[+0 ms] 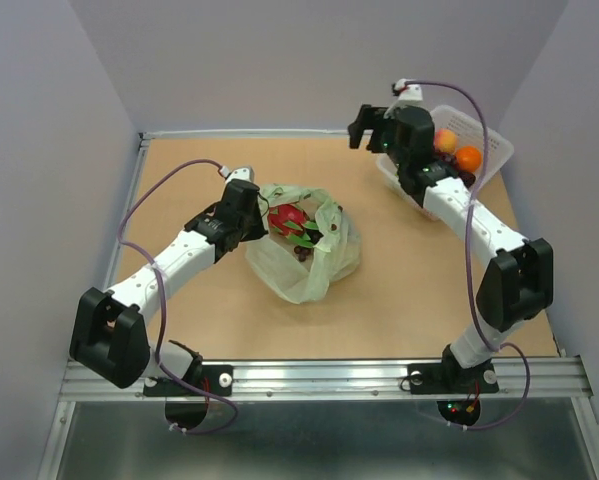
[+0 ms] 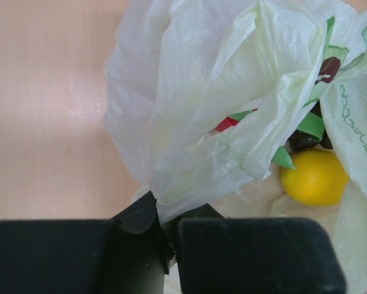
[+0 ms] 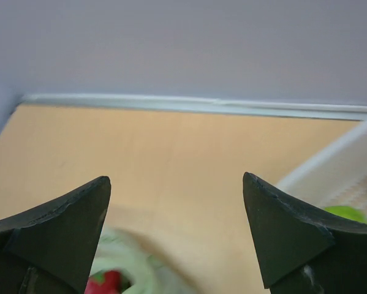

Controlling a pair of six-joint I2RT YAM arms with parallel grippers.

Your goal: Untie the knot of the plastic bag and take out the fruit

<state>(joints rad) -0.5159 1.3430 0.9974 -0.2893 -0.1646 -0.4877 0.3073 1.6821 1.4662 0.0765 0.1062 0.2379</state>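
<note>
The pale green plastic bag (image 1: 304,262) lies mid-table with its mouth gaping; no knot shows in any view. Inside it sit a pink-red dragon fruit (image 1: 286,217) and dark grapes (image 1: 305,250). My left gripper (image 1: 262,222) is at the bag's left rim, shut on a fold of the bag film (image 2: 171,205). The left wrist view shows a yellow fruit (image 2: 315,177), a red sliver of dragon fruit (image 2: 227,124) and grapes (image 2: 302,141) under the film. My right gripper (image 1: 367,128) hangs open and empty, high at the back right; its fingertips (image 3: 97,190) stand wide apart.
A white mesh basket (image 1: 491,148) at the back right corner holds small orange and peach round fruits, right beside the right arm. Its rim (image 3: 336,168) shows in the right wrist view. Grey walls close in the wooden table (image 1: 179,180) on three sides.
</note>
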